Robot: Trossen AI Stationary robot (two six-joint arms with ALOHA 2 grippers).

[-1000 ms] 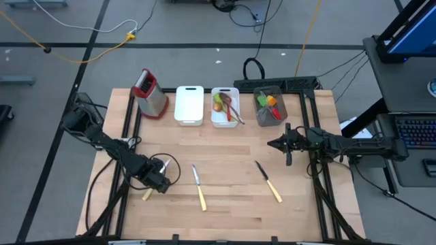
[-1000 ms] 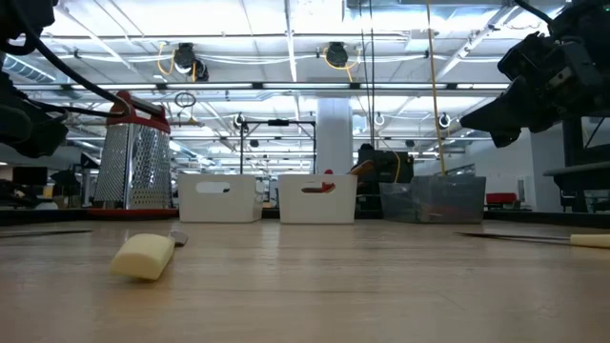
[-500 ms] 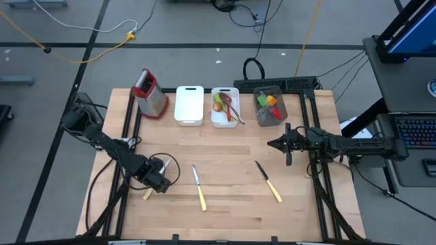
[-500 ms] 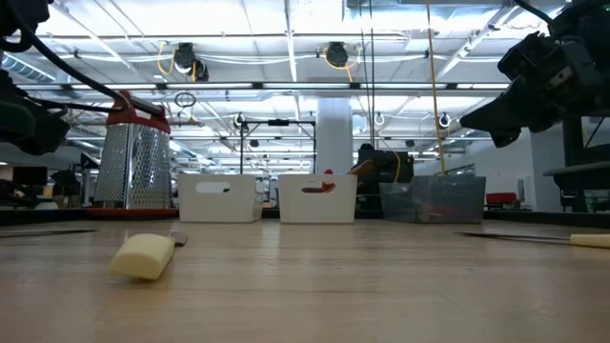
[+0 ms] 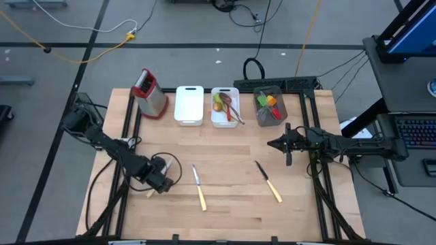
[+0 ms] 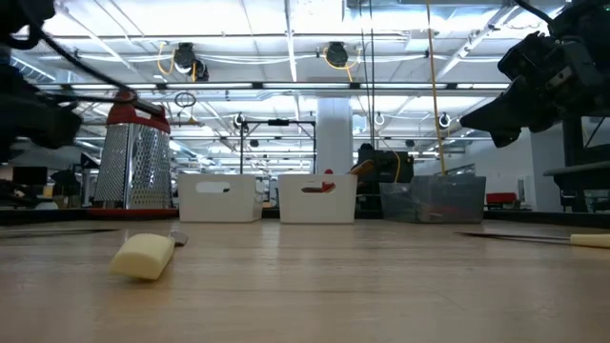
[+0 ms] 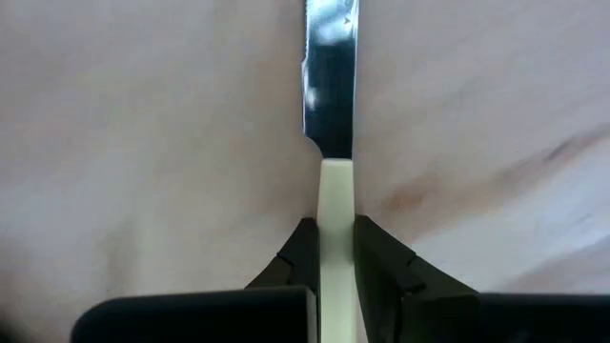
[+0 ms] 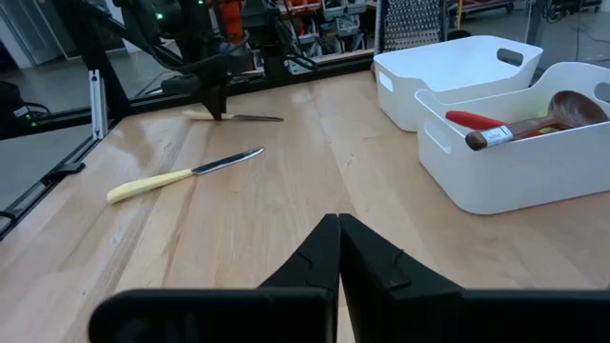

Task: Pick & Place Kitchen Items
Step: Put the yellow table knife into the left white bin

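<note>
A cream-handled knife (image 5: 151,190) is held just above the wooden table near its left edge. My left gripper (image 5: 158,182) stands over it, pointing down, shut on its handle; the steel blade (image 7: 329,86) runs on beyond the fingers. Two more cream-handled knives (image 5: 199,187) (image 5: 269,182) lie near the table's middle. My right gripper (image 5: 286,146) hangs shut and level above the table's right side, touching nothing. A white tray (image 5: 225,107) at the back holds a wooden spoon and red and green utensils. My left gripper pinches the knife's cream handle (image 7: 335,195) between its two fingers, close to where the blade begins. The fingers (image 7: 297,252) come from above, pointing down, one on each long side of the handle. The knife is just off the table.
Along the far edge stand a red-topped metal grater (image 5: 151,94), a white tray (image 5: 189,104) and a grey tray (image 5: 270,107) with orange, red and green utensils. Bare wood lies between the knives and the trays.
</note>
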